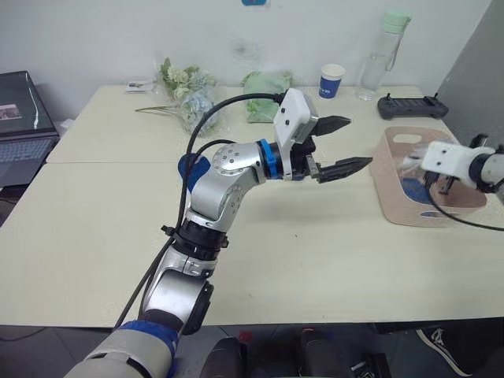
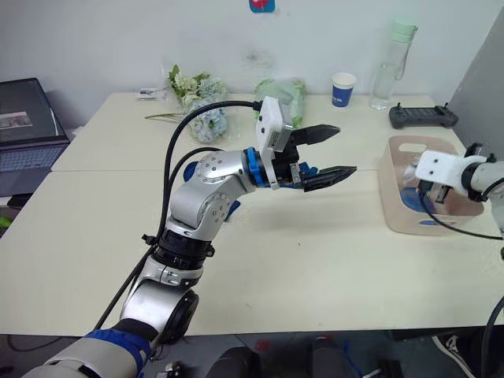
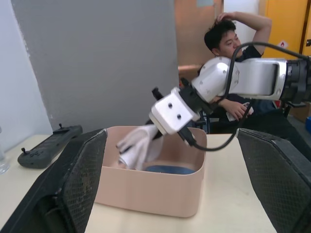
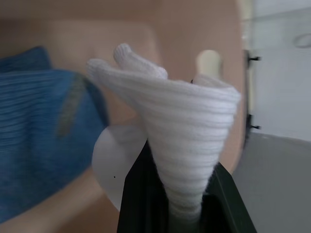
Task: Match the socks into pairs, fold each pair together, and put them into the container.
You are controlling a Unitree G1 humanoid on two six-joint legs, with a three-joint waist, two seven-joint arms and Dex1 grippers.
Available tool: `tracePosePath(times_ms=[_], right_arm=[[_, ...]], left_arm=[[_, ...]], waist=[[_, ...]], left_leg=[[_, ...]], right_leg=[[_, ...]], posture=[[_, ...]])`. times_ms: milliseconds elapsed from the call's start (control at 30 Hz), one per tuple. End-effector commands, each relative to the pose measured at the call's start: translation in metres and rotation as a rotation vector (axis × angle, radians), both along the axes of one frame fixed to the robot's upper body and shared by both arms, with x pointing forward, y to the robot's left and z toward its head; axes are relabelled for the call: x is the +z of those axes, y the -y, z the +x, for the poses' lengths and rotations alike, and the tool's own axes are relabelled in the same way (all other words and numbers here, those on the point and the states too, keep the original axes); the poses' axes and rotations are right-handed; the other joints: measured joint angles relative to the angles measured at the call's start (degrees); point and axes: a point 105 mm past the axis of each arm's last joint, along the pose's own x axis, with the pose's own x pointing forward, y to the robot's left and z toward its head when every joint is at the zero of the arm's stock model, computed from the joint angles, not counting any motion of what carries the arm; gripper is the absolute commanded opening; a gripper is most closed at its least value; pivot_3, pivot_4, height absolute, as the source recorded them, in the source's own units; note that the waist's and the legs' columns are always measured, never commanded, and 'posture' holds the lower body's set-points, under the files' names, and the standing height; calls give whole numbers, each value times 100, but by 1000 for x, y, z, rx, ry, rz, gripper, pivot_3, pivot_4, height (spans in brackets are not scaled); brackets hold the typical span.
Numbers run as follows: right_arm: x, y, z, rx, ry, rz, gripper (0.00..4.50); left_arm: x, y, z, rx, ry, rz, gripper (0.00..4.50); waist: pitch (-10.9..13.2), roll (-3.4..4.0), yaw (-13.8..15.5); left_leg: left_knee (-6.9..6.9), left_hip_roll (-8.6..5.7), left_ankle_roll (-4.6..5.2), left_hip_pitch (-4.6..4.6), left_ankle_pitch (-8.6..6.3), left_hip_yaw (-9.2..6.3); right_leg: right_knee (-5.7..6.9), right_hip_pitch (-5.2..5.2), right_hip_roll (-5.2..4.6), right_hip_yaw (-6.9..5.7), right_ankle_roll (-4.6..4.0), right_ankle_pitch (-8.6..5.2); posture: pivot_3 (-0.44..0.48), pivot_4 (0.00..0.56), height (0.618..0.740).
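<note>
Nearest thing: white sock bundle (image 4: 184, 131), ribbed knit, soft and rolled into a cone, pinched between the fingers of the right pincer (image 4: 187, 213), which is clamped on it.
Key relation: right pincer hangs over the tub (image 1: 391, 206) interior, the bundle drooping from it toward the tub floor; the drop is straight down, so I judge that releasing is all the next move needs.
Long axis of bundle: runs along the fingers, the loose end pointing away from the wrist.
Tub: pale pink plastic, smooth, rectangular with rounded corners and a handle slot (image 1: 407, 138); sits on the desk (image 1: 315, 244) at about 3 o'clock in the head view.
Already inside: blue ribbed socks (image 4: 39, 126) lying flat on the tub floor, just beside the white bundle, toward 9 o'clock in the wrist picture.
Left pincer (image 1: 341, 146): fingers apart, holding nothing, raised over mid-desk and pointing toward the tub at 3 o'clock; well apart from it.
Nearer arm: the right, clearly.
Other sock: dark blue (image 1: 192, 167), partly hidden behind the left arm's elbow.
Risk: the bundle may unroll as it falls.
</note>
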Motion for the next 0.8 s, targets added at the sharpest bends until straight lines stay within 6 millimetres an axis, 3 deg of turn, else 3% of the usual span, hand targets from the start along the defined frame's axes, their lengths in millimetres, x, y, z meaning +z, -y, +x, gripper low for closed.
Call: tracePosePath(times_ms=[33,133,267,300,533,667,800], right_arm=[[5,8,-3,-5,-26,-23,0],[-2,7,-7,11,-83,-9,0],[3,2,-9,32,-111,31,0],[5,0,-10,39,-126,41,683],[24,-15,-25,75,-240,197,2979],[50,-26,-36,90,-284,315,4303],[85,-33,-38,92,-231,433,4454]], left_arm=[[4,-2,-10,-15,35,0,4436],[2,-5,-12,-14,23,-1,4436],[0,-7,-12,-16,16,6,4436],[0,-8,-11,-14,18,9,4500],[5,-11,-3,-6,34,13,4500],[5,-12,1,-4,39,19,4500],[5,-12,2,-4,43,20,4500]], waist=[[0,0,5],[1,0,8],[0,0,8],[0,0,9],[1,0,4],[1,1,11],[2,2,9]], left_leg=[[0,0,0,0,0,0],[0,0,0,-1,0,0],[2,0,0,1,0,0],[2,1,0,1,0,0],[3,1,0,2,0,-1],[3,0,0,0,0,-3],[3,0,0,1,0,-6]], right_leg=[[-2,0,0,0,0,0],[-3,0,-1,0,0,0],[0,0,-1,0,0,0],[2,0,0,0,0,0],[4,1,0,0,0,0],[2,1,0,-2,0,1],[3,1,-1,-4,0,1]], posture=[[0,150,740],[0,150,740],[0,150,740],[0,150,740],[0,150,740],[0,150,740],[0,150,740]])
